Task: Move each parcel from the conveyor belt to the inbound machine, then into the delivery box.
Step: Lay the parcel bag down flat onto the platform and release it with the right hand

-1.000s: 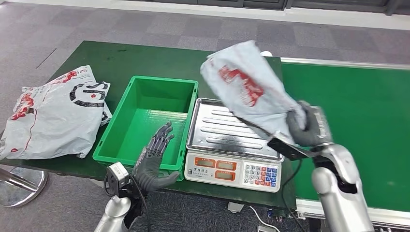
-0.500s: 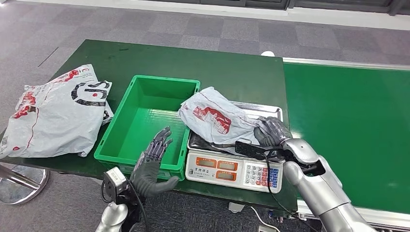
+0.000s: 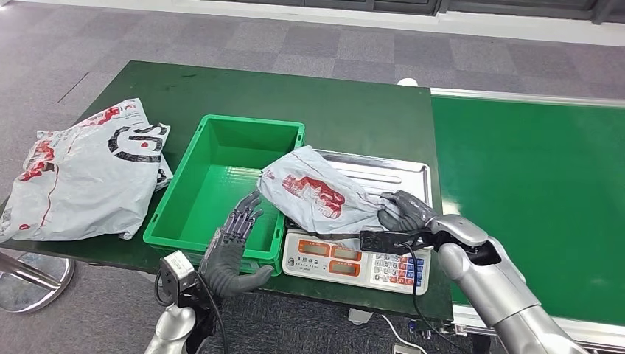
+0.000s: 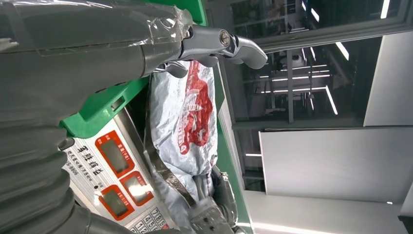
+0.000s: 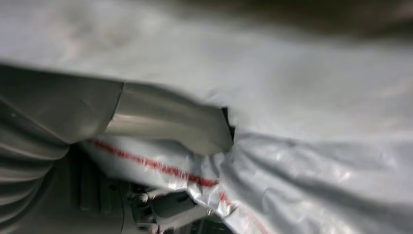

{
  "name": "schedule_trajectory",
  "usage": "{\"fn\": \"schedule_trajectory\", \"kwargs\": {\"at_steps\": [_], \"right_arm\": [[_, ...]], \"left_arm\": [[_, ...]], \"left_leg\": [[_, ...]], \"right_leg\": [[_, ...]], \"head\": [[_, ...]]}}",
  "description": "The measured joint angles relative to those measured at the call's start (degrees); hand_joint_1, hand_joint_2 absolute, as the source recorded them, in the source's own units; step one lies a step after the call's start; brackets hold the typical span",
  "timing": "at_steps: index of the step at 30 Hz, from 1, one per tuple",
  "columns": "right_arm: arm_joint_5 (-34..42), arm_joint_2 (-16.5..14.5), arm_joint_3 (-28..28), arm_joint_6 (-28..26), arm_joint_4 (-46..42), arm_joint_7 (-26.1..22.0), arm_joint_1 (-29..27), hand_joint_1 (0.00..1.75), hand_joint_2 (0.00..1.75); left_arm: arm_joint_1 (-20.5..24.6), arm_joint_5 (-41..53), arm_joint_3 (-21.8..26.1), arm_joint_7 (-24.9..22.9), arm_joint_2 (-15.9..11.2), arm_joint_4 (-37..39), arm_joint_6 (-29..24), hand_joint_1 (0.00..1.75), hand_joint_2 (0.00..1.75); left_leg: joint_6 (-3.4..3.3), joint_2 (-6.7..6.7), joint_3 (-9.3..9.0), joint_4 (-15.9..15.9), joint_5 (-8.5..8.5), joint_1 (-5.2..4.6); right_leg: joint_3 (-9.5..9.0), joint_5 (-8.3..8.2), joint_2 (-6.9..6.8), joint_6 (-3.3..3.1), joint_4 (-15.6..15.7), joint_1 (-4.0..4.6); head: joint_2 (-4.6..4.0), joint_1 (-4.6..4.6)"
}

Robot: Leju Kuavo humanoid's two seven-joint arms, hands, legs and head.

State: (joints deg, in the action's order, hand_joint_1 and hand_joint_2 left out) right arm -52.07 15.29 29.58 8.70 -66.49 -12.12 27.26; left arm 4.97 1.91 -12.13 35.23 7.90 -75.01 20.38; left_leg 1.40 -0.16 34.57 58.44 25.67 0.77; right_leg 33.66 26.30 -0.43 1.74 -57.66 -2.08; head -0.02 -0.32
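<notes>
A grey plastic parcel (image 3: 317,193) with red print lies on the steel pan of the weighing scale (image 3: 383,171), its left end reaching over the rim of the green box (image 3: 221,173). My right hand (image 3: 403,212) grips the parcel's right end; the right wrist view shows the parcel (image 5: 302,97) bunched against the hand (image 5: 160,122). My left hand (image 3: 234,247) hovers open at the box's near right corner, fingers spread, close to the parcel's left end. In the left wrist view the parcel (image 4: 187,122) lies just past the fingers (image 4: 219,44).
Several grey parcels (image 3: 81,169) lie piled on the dark green table (image 3: 332,110) left of the box. The bright green conveyor belt (image 3: 538,192) runs along the right. The scale's keypad and displays (image 3: 354,259) face me at the table's near edge.
My right hand swung the parcel down from above the scale onto the pan, then drew it leftward toward the box. The left hand barely moved.
</notes>
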Motion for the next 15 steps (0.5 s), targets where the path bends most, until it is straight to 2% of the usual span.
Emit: {"fn": "schedule_trajectory", "kwargs": {"at_steps": [6, 15], "right_arm": [[5.87, 1.27, 0.5, -2.9, -7.1, -3.74, -1.41, 0.0, 1.75], [7.18, 0.89, 0.14, -5.11, -13.51, -5.41, -1.8, 0.0, 1.75]], "left_arm": [[-0.31, -0.46, 0.02, 0.16, -0.16, 0.04, -0.43, 0.0, 1.75], [-0.31, -0.64, 0.02, 0.19, -0.22, 0.03, -0.47, 0.0, 1.75]], "left_leg": [[0.0, 0.01, 0.02, 0.0, 0.0, 0.0], [0.0, 0.03, 0.02, 0.0, 0.0, 0.01]], "right_leg": [[0.03, 0.0, 0.03, 0.0, 0.0, 0.0], [0.02, 0.0, 0.02, 0.0, 0.0, 0.0]], "head": [[0.01, 0.0], [0.0, -0.01]]}}
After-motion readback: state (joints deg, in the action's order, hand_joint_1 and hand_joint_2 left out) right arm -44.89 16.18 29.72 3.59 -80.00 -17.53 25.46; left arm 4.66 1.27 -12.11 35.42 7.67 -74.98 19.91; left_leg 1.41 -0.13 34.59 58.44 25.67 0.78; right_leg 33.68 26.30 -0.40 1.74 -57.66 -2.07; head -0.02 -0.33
